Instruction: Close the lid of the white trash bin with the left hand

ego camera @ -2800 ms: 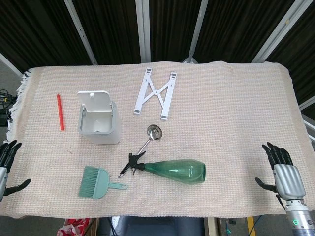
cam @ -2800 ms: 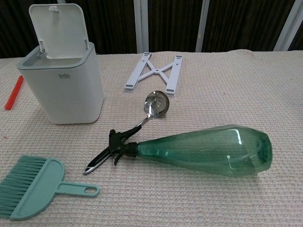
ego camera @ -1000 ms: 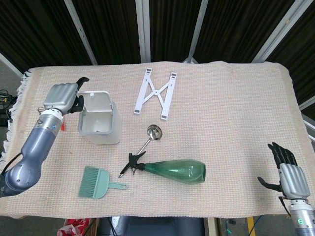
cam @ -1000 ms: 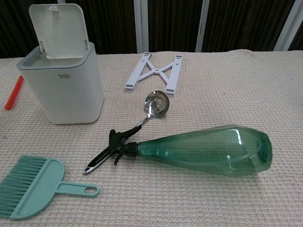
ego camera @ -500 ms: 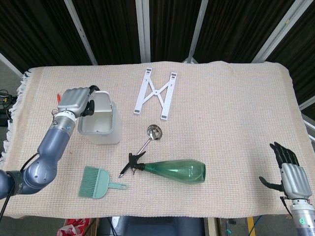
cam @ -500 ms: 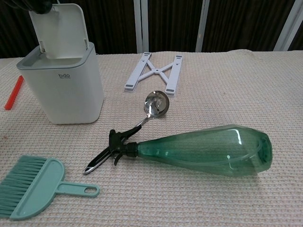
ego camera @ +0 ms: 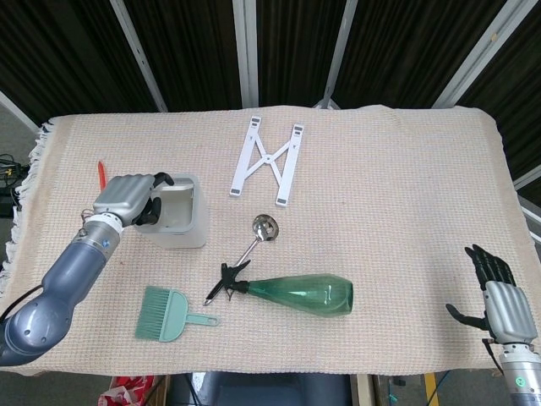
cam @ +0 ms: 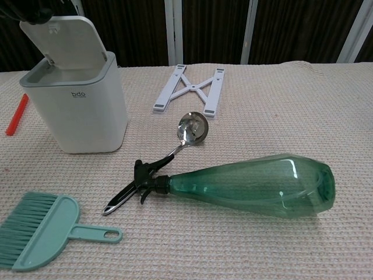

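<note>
The white trash bin [ego camera: 191, 222] [cam: 80, 104] stands on the left of the cloth-covered table. Its lid [cam: 63, 40] is hinged at the back and leans forward over the opening, partly down, with a gap still showing at the front. My left hand [ego camera: 128, 198] rests on the lid from behind and presses on it with bent fingers; in the chest view only its dark fingertips [cam: 36, 14] show at the lid's top edge. My right hand [ego camera: 498, 296] hangs at the table's near right corner, fingers apart, holding nothing.
A red pen [ego camera: 101, 169] [cam: 17, 114] lies left of the bin. A green hand brush [ego camera: 165, 315], a green spray bottle [ego camera: 304, 293] and a metal spoon [ego camera: 262, 230] lie in front. A white folding stand [ego camera: 266, 161] lies at the back.
My left hand came in from the near left, reached behind the upright lid and has pushed it forward and down. The right hand has barely moved.
</note>
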